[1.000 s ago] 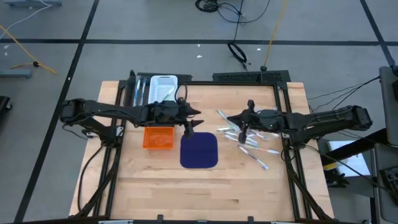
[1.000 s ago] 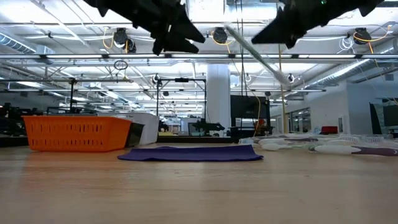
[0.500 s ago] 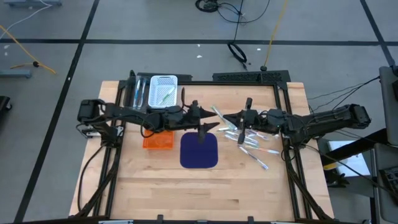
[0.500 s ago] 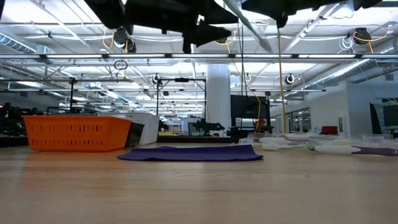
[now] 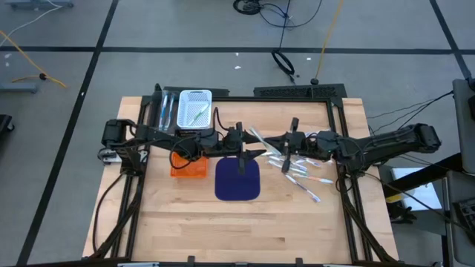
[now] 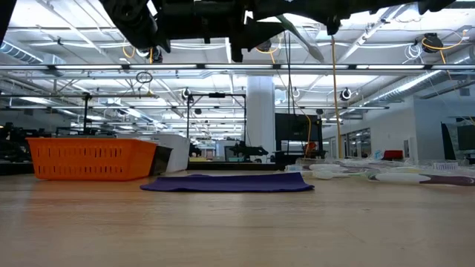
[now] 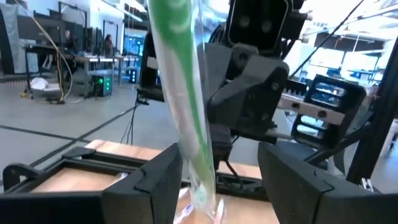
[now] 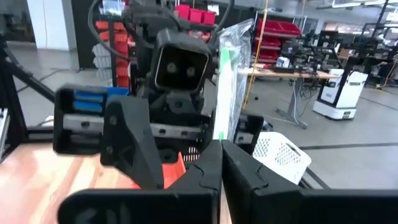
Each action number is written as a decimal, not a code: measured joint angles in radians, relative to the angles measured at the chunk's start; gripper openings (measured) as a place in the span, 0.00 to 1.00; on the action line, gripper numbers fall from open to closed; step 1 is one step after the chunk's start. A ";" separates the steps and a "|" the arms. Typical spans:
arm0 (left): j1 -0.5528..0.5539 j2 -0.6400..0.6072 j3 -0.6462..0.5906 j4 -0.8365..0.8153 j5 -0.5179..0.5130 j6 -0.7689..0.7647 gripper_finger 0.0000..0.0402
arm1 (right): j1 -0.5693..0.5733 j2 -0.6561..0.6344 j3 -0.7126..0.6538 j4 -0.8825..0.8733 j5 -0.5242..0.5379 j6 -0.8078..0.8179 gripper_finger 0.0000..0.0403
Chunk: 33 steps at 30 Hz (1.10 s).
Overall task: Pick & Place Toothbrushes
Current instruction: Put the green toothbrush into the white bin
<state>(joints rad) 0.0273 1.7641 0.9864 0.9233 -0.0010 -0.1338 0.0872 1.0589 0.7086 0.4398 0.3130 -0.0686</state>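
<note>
A green-and-white toothbrush in a clear wrapper (image 5: 260, 139) is held in the air above the table's middle by my right gripper (image 8: 221, 149), which is shut on it. It also shows in the low view as the toothbrush (image 6: 300, 37), slanting. My left gripper (image 7: 217, 171) is open and reaches in from the left. Its fingers stand on either side of the toothbrush (image 7: 183, 93), close to one finger. More toothbrushes (image 5: 300, 172) lie flat in a loose pile on the wood below the right arm. My right gripper pinches the wrapped toothbrush near its middle between its two shut fingers. The fingers come about level from the table's right. The rest of the toothbrush sticks out on both sides of the fingertips, lifted clear of the table.
A dark blue mat (image 5: 237, 180) lies flat under the two grippers. An orange basket (image 5: 189, 166) sits to its left, under the left arm. A white basket (image 5: 195, 107) with one toothbrush in it stands at the far edge. The near half of the table is bare wood.
My right gripper has risen a little and turned slightly, carrying the toothbrush a little higher above the table. My left gripper has moved toward the table's right, over the mat's far edge, until its open fingers stand about the toothbrush.
</note>
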 joint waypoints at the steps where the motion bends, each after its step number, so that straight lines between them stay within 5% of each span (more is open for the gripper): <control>1: 0.000 0.000 0.000 0.003 0.000 0.000 0.49 | 0.000 0.006 0.000 0.011 0.000 0.000 0.00; 13: 0.000 0.000 0.000 0.013 0.000 -0.001 0.04 | 0.000 0.047 0.000 0.057 -0.002 -0.004 0.00; 26: 0.000 -0.012 0.000 -0.065 0.000 -0.026 0.01 | 0.000 0.046 0.000 0.049 -0.002 -0.007 0.01; 33: -0.003 -0.116 0.000 -0.276 -0.089 -0.012 0.01 | 0.000 0.012 0.000 -0.020 0.001 -0.021 0.13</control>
<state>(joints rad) 0.0243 1.6485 0.9863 0.6468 -0.0897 -0.1461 0.0872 1.0709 0.7086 0.4201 0.3137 -0.0898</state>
